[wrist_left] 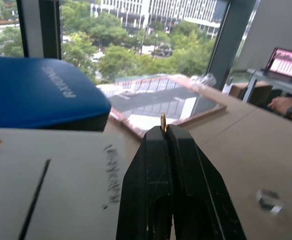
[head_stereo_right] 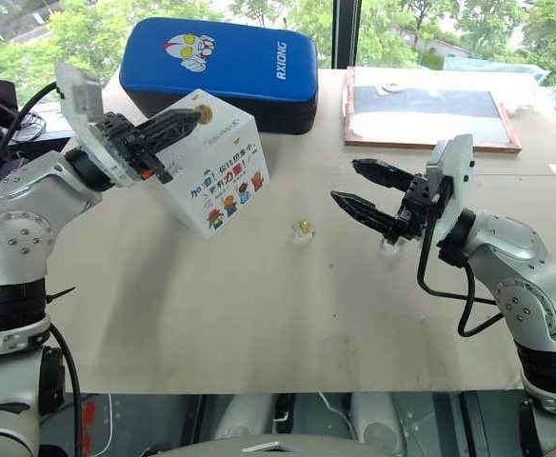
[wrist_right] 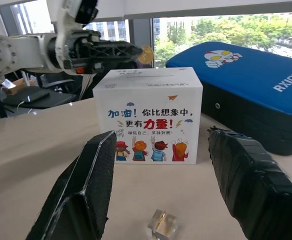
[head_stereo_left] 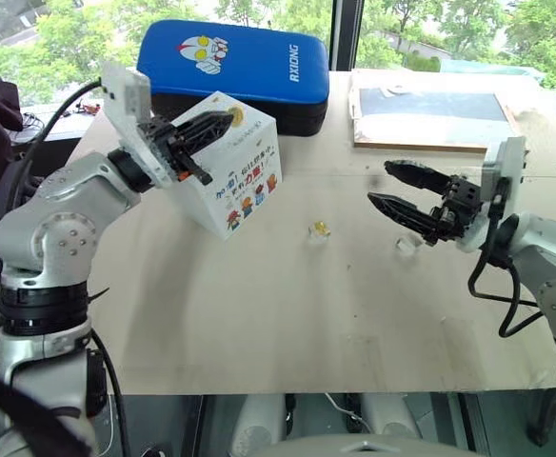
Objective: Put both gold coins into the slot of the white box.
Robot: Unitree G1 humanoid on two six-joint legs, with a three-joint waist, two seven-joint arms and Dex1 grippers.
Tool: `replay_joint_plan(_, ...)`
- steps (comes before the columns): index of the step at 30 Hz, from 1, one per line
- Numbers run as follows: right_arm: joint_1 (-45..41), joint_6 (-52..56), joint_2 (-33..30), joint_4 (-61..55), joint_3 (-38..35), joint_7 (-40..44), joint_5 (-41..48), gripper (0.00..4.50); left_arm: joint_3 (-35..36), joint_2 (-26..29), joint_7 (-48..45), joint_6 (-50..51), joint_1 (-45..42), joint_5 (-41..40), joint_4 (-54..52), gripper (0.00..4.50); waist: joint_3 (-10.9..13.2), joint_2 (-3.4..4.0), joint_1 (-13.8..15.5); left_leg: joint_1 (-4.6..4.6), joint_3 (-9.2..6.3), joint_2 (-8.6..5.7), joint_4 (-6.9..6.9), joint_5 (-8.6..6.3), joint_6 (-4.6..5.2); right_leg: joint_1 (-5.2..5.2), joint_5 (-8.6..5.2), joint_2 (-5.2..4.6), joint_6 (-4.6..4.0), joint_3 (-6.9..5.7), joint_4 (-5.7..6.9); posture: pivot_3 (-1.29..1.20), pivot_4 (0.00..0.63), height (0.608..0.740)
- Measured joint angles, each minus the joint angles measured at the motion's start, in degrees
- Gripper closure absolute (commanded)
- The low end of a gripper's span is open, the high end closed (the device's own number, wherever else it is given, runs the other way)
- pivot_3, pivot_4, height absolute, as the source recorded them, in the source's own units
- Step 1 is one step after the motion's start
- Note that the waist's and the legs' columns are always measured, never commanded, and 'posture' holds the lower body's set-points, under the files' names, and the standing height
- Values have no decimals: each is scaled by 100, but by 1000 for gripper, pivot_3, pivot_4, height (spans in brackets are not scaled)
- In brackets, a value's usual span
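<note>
My left pincer (head_stereo_left: 228,118) clamps coin (wrist_right: 145,54) above box (head_stereo_left: 245,181), slot (wrist_left: 34,198) not yet reached. Second coin (head_stereo_left: 321,228) on table (head_stereo_left: 287,314). Right pincer (head_stereo_left: 381,183) spread, empty.

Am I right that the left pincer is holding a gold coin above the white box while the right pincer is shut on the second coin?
Not quite: the right pincer is open and empty, as the right wrist view shows. The left pincer does hold a gold coin above the white box; the second coin lies on the table.
</note>
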Motion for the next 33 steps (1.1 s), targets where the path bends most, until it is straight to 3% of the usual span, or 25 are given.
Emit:
replay_joint_plan(11, -92, 113, 228, -241, 97, -64, -249, 1384, -29, -37, -633, -482, -522, 1008, 1065, 4500, 3, -7, 30, -1, -1, -8, 5, -1, 2, 5, 1, -17, 2, -9, 3, 0, 150, 740)
replay_joint_plan(33, 74, 103, 583, -293, 94, -76, -563, 1384, -446, 310, -1959, -343, -1422, 2240, 2440, 4500, -1, -6, -4, 15, 1, -9, 25, -13, 23, 6, 1, -12, 2, -26, 47, 0, 150, 740)
